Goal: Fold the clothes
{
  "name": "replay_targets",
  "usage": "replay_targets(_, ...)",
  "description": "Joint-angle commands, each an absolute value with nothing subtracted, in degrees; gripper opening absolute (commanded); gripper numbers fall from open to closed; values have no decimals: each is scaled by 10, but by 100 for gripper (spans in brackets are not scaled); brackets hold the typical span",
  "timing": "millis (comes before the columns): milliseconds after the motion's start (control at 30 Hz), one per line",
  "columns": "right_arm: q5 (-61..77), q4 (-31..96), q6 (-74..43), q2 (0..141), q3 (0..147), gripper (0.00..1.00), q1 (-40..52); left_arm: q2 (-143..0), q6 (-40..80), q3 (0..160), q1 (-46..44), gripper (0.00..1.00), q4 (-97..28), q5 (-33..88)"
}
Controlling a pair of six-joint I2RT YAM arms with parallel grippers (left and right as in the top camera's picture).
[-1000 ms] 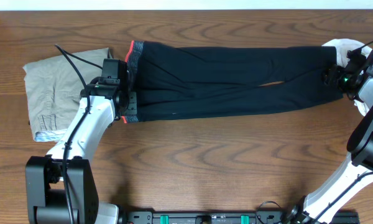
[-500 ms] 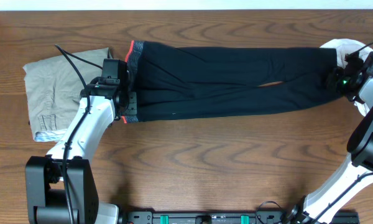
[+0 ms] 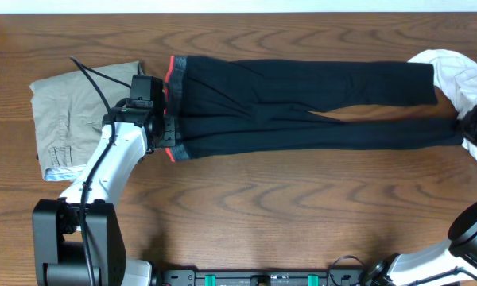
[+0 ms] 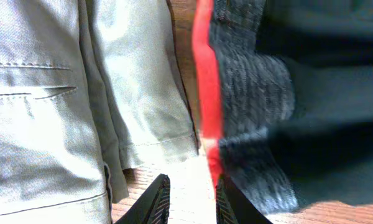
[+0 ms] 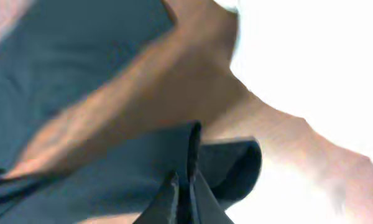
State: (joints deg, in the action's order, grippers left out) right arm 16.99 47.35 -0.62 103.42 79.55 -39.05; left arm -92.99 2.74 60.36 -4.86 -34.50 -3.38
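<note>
A brown wood-grain table (image 3: pixel 262 214) fills the overhead view, with a pale strip beyond its far edge at 12 o'clock and a black base rail (image 3: pixel 262 278) at 6 o'clock. The long black leggings with a grey waistband edged coral-red (image 3: pixel 302 103) lie flat across the far half, waistband toward 9 o'clock and legs toward 3 o'clock. Folded khaki-tan trousers (image 3: pixel 71 111) sit at 9 o'clock, and a narrow strip of wood shows between them and the coral edge. A crumpled white garment (image 3: pixel 453 67) lies at 2 o'clock, touching the end of the far leg. The left tool (image 4: pixel 189 199) is at the waistband, its fingers a little apart with the coral edge running down to them. I cannot tell whether they pinch it. The right tool (image 5: pixel 183 186) is clamped together on a fold of the near leg's hem. A second ago the two legs lay overlapped and ended at the white garment. Now the near leg is drawn out toward 3 o'clock, a wedge of wood shows between the legs, and the waistband has slid slightly toward 3 o'clock. The right tool has moved out with the hem, while the trousers and the left arm (image 3: pixel 103 175) hold their places. The right tool is now close to the 3 o'clock edge of the view. A broad band of bare wood runs from 8 to 4 o'clock between the black leggings and the rail.
</note>
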Motion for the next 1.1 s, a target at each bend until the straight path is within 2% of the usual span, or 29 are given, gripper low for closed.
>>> replay_targets(0,148,491,-6,1050,797,17,-392,-928,29,601,-45,26,-348,-34)
replay_targets(67,148,494,-6,1053,797,28,-389,-928,29,601,-45,26,-352,-34)
replay_targets(100,148,496,-6,1053,797,29,-388,-928,29,601,-45,26,-356,-34)
replay_targets(367,148,502,-6,1053,797,29,-385,-928,29,601,-45,26,-389,-19)
replay_targets(467,148,502,-6,1053,796,34,-385,-929,39,601,-45,33,-414,35)
replay_targets(700,150,501,-6,1053,794,34,-385,-936,109,601,-45,37,-430,56)
replay_targets(900,150,501,-6,1053,794,34,-385,-961,109,600,-46,43,-428,76)
replay_targets(1067,150,501,-6,1053,794,34,-385,-987,109,599,-46,43,-426,116)
